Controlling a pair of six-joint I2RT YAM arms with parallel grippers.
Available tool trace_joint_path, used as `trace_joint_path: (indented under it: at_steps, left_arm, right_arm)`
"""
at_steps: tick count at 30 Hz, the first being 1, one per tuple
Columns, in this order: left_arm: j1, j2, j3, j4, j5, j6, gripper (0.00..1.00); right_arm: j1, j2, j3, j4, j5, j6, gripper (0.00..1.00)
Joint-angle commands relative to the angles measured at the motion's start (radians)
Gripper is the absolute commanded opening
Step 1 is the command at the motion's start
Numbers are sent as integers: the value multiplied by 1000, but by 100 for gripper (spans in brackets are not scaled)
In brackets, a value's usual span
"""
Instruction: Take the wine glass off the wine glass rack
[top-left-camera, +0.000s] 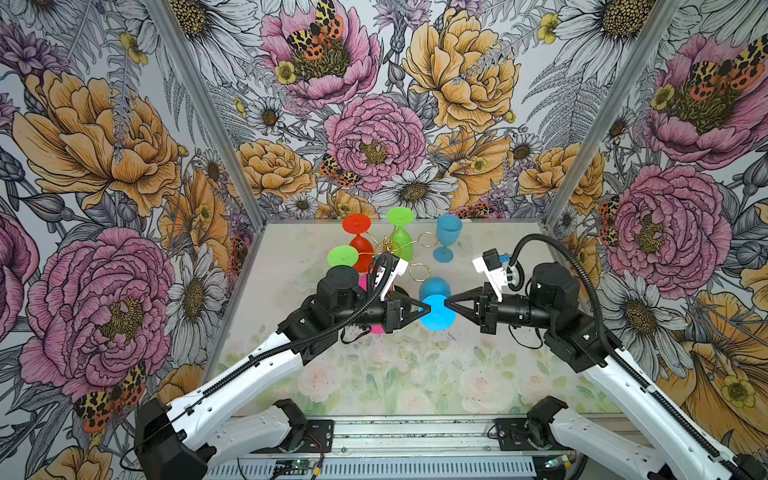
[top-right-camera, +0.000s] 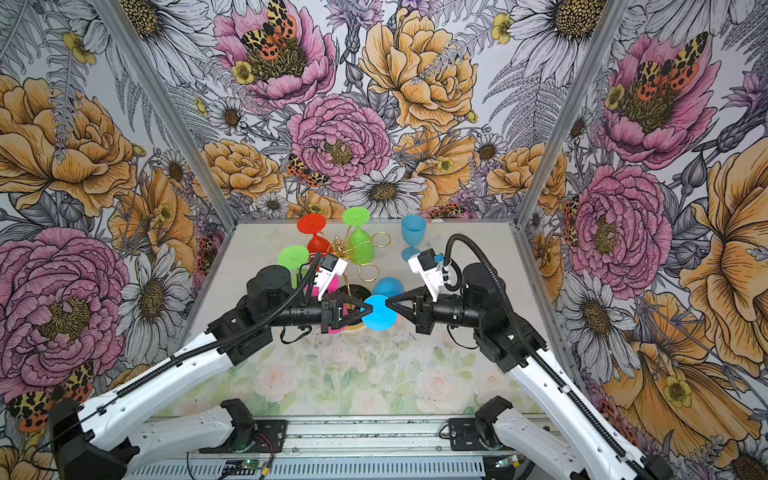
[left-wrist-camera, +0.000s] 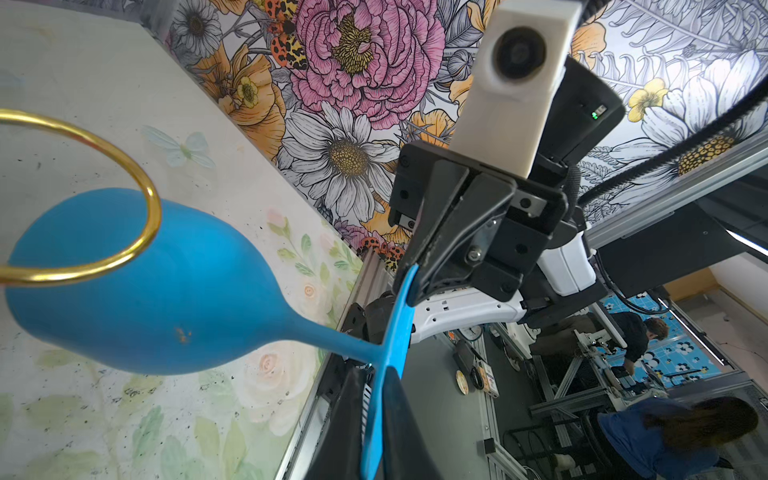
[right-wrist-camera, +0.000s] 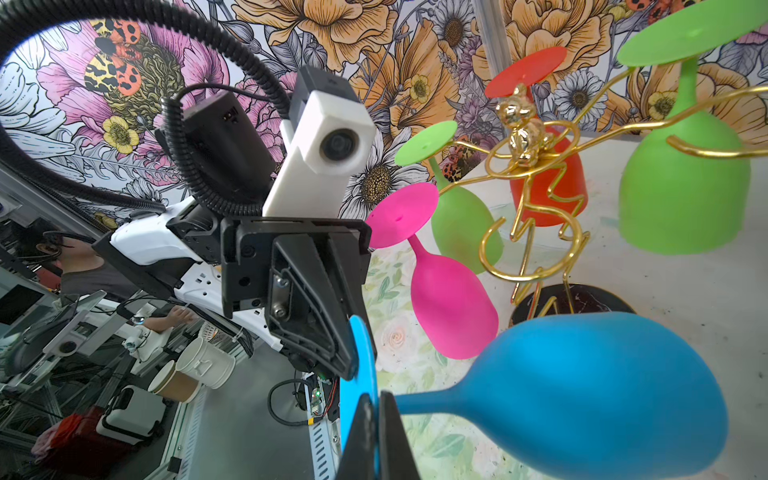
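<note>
Wine glass (top-left-camera: 436, 319) (one of two blue): left and right jaws clamp its foot.

The table (top-left-camera: 374, 382) has a pale top printed with faint roses and leaves, speckled with dark marks. Two things stand on it. The wine glass rack (right-wrist-camera: 517, 141) rests on its round black base (right-wrist-camera: 582, 299), left of centre towards the far side. An upright blue glass (top-left-camera: 448, 239) stands on its foot to the rack's right, near the far edge, apart from it.

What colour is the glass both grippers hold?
Blue wine glass, clearest in the right wrist view.
</note>
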Motion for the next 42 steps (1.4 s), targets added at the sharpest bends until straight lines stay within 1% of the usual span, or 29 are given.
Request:
trace_joint_path:
  at_steps: [1,3,6,8,10,11,13,15,17,19,20,22,23,29,32,35,40,42]
  left_arm:
    - [3,-21,-14,23,35,-11,6]
    - [1,-21,-15,23,36,-11,1]
    - [-5,-20,-15,23,38,-7,0]
    - [-12,-21,-15,23,42,-5,0]
    - [-23,-27,-15,23,43,1,0]
    - [-27,-29,-17,21,41,5,0]
    - [-37,-35,-17,13,33,25,0]
    - [-48,-44,-15,-9,0,59,0]
    - [-66,-56,-16,-39,-50,103,0]
    - [-92,-68,-15,-72,-94,161,0]
    - [-106,-71,-15,-85,-118,187,0]
    - [-146,-79,-17,-108,-171,257,0]
    - [-165,-80,-19,-117,-194,289,0]
    - [-299,-93,-50,-133,-376,505,0]
    - [-337,-92,-75,-132,-418,590,0]
    - [-368,-84,-96,-135,-487,662,0]
    - [-456,-83,-144,-152,-706,880,0]
    - [-482,-81,-160,-151,-755,964,0]
  right_arm:
    - [4,-16,20,21,35,-16,0]
    - [3,-18,20,19,33,-13,1]
    - [-4,-44,14,6,41,-21,16]
    - [-20,-69,10,-7,58,-25,22]
    - [-46,-91,11,-22,66,-21,32]
    - [-58,-99,12,-28,70,-15,36]
    - [-91,-106,23,-54,109,11,45]
    - [-115,-91,58,-121,177,41,49]
    - [-125,-61,109,-215,252,41,51]
    - [-127,-9,170,-357,360,42,52]
    - [-130,18,193,-407,394,42,54]
    - [-135,70,223,-499,435,41,57]
    - [-139,87,227,-515,439,41,58]
    - [-165,161,245,-541,399,47,62]
    - [-181,200,267,-540,369,43,64]
    - [-194,238,293,-541,324,43,64]
    - [-195,292,341,-539,260,38,65]
    - [-197,316,362,-539,234,34,65]
